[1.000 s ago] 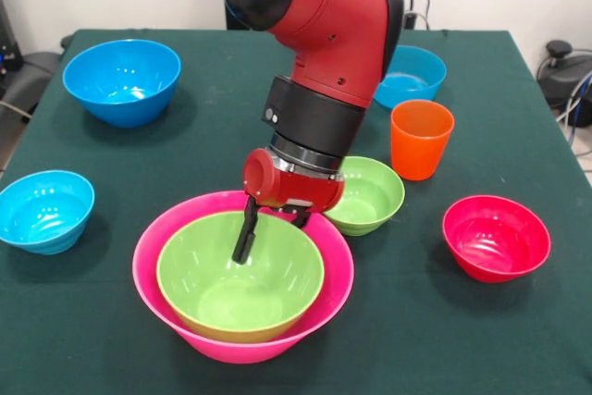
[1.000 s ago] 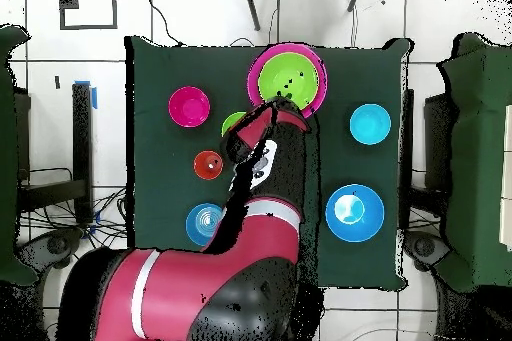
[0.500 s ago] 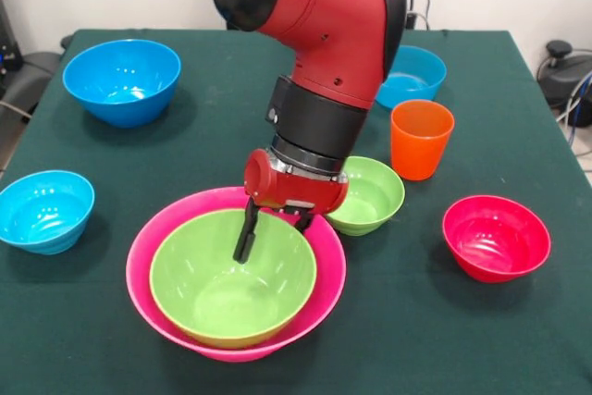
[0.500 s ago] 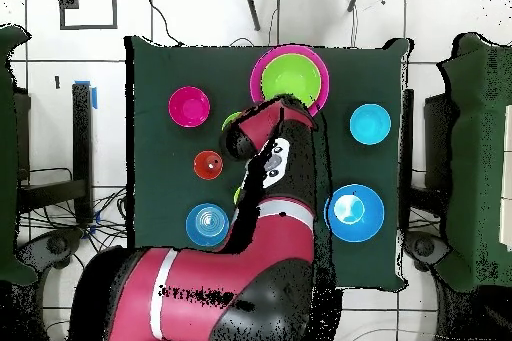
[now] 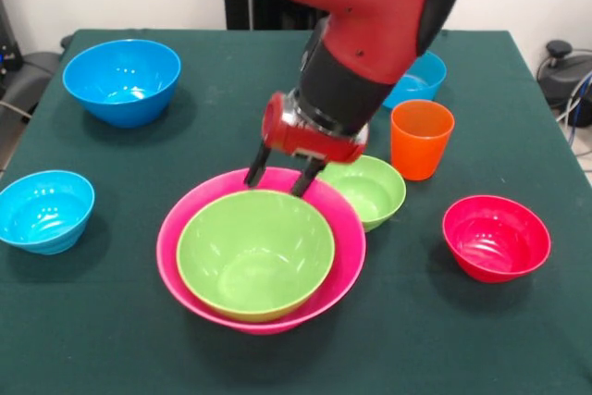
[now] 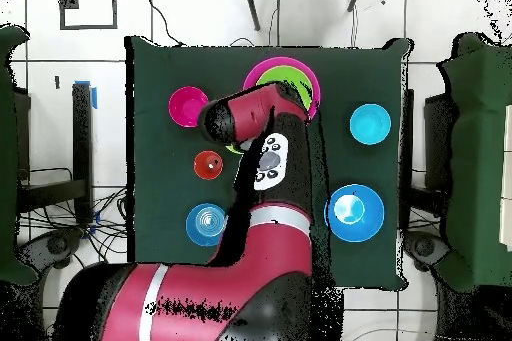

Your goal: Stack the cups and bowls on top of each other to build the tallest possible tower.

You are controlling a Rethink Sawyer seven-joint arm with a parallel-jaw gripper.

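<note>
The pincer [image 5: 283, 175] hung spread and empty just above the far rim of the pink bowl [image 5: 190, 219], which sat near the front middle of the counter [image 5: 111, 339] with the large green bowl [image 5: 255, 252] nested inside it: that pair was the tower so far. The bowls looked like light, stiff, glossy plastic, probably slippery, so a pinch across a thin rim seemed the surest hold; a wide body would not fit between the fingers. The small green bowl [image 5: 370, 190] lay just beside the tower, touching or nearly so. The orange cup [image 5: 421, 139] stood behind it, the red bowl [image 5: 496, 237] off to one side, and the large blue bowl [image 5: 121, 80] and a small blue bowl [image 5: 44, 210] well apart on the other. Another blue bowl [image 5: 421, 71] showed partly behind the arm. The dark green cloth looked soft and grippy. Around the counter were a pale wall, tiled floor and cables
</note>
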